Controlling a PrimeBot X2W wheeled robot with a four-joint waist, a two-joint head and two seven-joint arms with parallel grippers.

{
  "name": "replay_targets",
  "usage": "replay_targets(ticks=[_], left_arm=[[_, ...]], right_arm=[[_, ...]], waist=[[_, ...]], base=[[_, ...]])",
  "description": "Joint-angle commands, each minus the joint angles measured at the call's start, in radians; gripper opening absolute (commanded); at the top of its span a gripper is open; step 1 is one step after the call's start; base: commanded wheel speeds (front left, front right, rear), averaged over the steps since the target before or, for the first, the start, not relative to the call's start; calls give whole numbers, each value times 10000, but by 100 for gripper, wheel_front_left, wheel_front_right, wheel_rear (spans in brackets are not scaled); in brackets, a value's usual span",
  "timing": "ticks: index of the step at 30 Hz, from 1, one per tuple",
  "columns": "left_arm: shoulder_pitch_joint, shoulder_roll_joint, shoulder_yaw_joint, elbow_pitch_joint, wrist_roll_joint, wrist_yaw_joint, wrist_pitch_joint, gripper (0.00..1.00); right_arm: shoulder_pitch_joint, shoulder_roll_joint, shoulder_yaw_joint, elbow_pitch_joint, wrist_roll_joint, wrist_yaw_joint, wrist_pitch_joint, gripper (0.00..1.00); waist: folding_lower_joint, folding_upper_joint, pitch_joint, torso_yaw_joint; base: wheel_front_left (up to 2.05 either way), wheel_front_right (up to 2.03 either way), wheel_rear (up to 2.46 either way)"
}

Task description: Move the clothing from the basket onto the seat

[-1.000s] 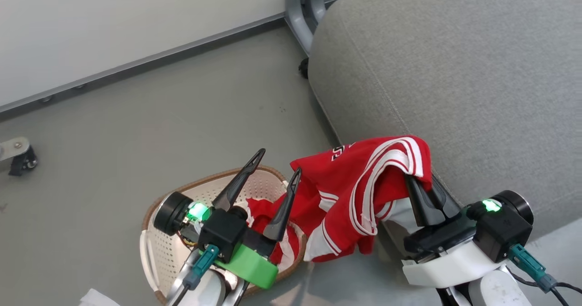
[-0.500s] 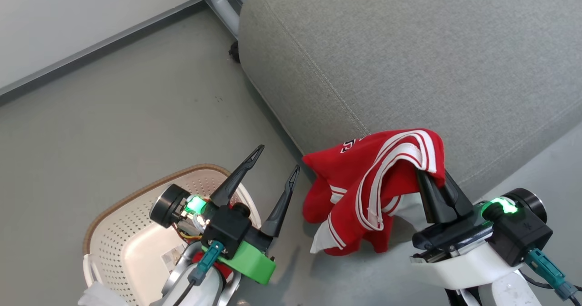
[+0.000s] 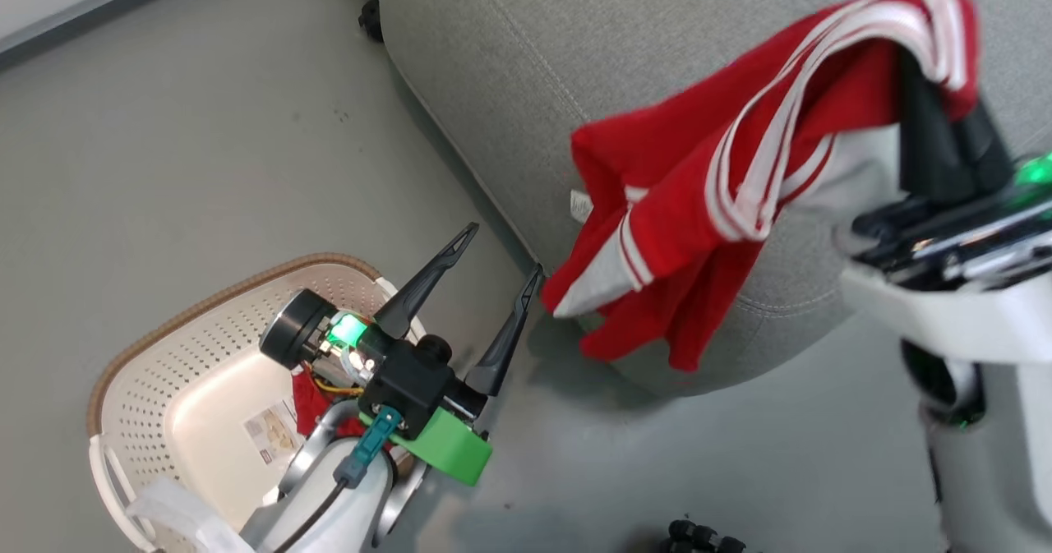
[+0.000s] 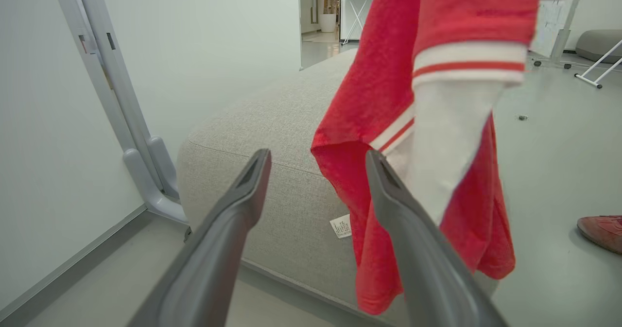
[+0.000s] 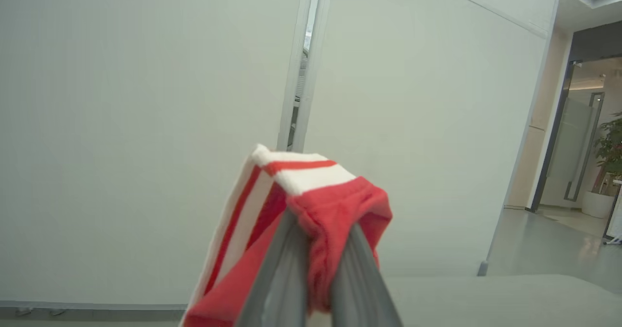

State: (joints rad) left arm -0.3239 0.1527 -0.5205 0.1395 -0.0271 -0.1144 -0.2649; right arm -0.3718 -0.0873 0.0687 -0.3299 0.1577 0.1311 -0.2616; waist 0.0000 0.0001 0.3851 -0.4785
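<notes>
Grey floor (image 3: 205, 126) beside the seat (image 3: 657, 35): one red garment (image 3: 699, 175) is up and being carried across.
Judged step: the carry. The right gripper (image 3: 941, 101) is clamped on a fold of the garment, which hangs at the seat's near edge, not yet resting on it. The next move should take it farther over the cushion before release, or the cloth may slide off. The left gripper (image 3: 505, 249), jaws spread and empty, hovers by the basket (image 3: 205, 290). The head view shows a second red piece (image 3: 311, 401) in the basket beside a paper label (image 3: 271, 434). The right wrist view gives the pinch itself against a pale wall (image 5: 121, 123). The left wrist view shows the hem hanging below the cushion top, near a white tag (image 4: 341, 226).
</notes>
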Motion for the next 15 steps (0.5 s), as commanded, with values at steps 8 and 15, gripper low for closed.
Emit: replay_targets(ticks=[8,15], left_arm=[[-1037,502,-277,150,-30,-109,9,100],[-1614,719,-487,107,-40,-144,8,100]], right_arm=[[-4392,-1284,-2116,981,762,-8,-50,0],[-6346,-2477,-3309,2538,817,-8,-38,0]], waist=[[0,-1,1831,901],[0,-1,2739,1394]], base=[[0,0,0],[0,0,0]])
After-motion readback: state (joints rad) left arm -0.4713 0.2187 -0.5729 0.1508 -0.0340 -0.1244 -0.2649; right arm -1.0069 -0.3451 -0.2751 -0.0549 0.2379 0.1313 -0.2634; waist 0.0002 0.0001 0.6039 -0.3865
